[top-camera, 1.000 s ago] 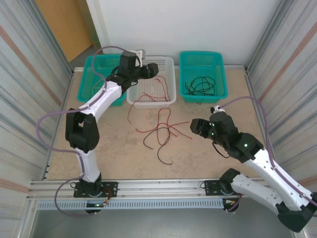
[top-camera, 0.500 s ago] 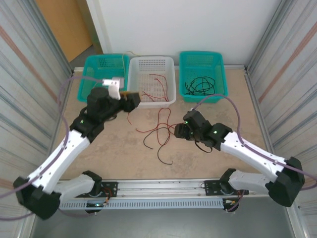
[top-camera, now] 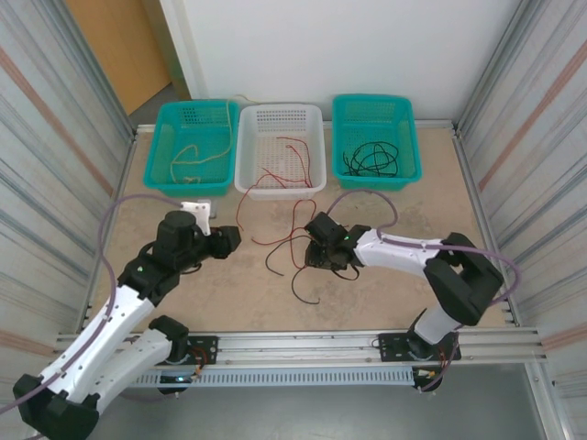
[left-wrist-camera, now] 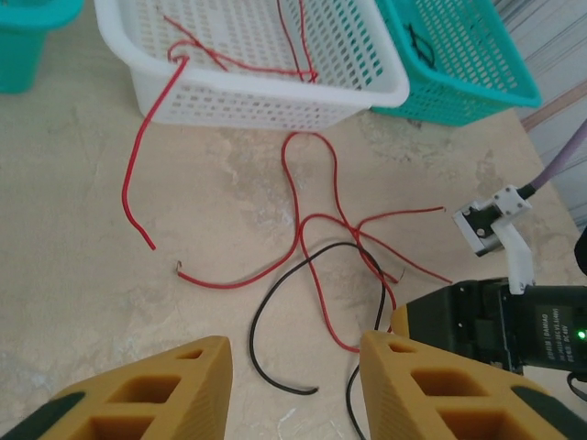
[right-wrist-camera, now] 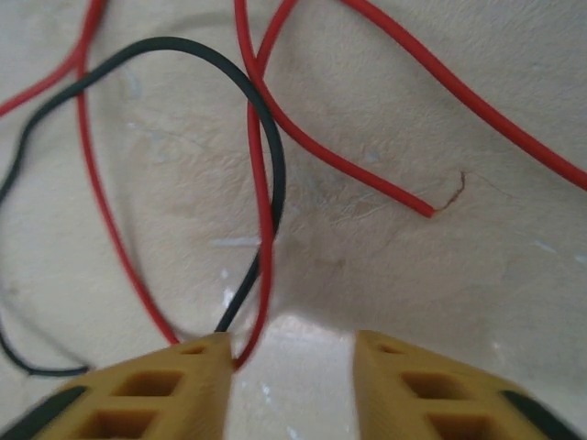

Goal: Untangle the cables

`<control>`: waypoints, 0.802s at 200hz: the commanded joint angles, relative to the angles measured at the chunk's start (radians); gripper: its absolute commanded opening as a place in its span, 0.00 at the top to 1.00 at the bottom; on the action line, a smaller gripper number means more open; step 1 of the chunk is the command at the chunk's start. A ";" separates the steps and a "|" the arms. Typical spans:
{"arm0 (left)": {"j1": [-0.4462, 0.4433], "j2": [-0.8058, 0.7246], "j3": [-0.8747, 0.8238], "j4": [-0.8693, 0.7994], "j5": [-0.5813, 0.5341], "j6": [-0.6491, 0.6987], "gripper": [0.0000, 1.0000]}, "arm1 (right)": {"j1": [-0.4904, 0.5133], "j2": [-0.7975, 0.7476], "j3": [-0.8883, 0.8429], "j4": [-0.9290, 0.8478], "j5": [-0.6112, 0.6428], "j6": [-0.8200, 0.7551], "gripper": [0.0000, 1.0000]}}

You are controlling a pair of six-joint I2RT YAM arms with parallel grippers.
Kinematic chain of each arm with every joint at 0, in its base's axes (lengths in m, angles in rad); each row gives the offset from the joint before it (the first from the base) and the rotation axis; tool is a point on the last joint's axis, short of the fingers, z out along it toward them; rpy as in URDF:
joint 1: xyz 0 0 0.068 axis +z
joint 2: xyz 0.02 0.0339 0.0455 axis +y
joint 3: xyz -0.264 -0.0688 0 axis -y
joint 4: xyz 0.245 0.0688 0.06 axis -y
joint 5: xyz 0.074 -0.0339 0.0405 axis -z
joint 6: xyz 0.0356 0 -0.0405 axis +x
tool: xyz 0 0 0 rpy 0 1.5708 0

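- The cables (top-camera: 295, 225) lie in a loose red-and-black tangle on the table (top-camera: 257, 302), between the two grippers. One red strand trails over the rim of the white basket (top-camera: 280, 190).
- The left gripper (left-wrist-camera: 293, 385) hovers to the left of the tangle, jaws apart and empty.
- The right gripper (right-wrist-camera: 292, 367) is low over the table, jaws apart. A red and a black strand cross just beside one fingertip (right-wrist-camera: 197, 353), not pinched.
- The strands look light, limp, springy and likely to slip. Pinching one strand near a free end, clear of crossings, seems best.
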 commanded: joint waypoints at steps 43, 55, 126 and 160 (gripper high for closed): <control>-0.122 0.092 0.018 0.106 -0.015 -0.045 0.59 | 0.017 0.001 0.028 0.020 0.087 -0.035 0.99; -0.138 0.111 0.029 0.106 -0.019 -0.034 0.59 | 0.024 -0.038 0.023 0.031 0.086 -0.076 1.00; -0.199 0.203 0.074 0.163 -0.013 -0.012 0.50 | 0.138 -0.421 0.078 -0.075 0.200 -0.276 1.00; -0.203 0.205 0.123 0.136 -0.086 0.007 0.48 | 0.075 -0.403 0.070 -0.122 0.153 -0.225 0.95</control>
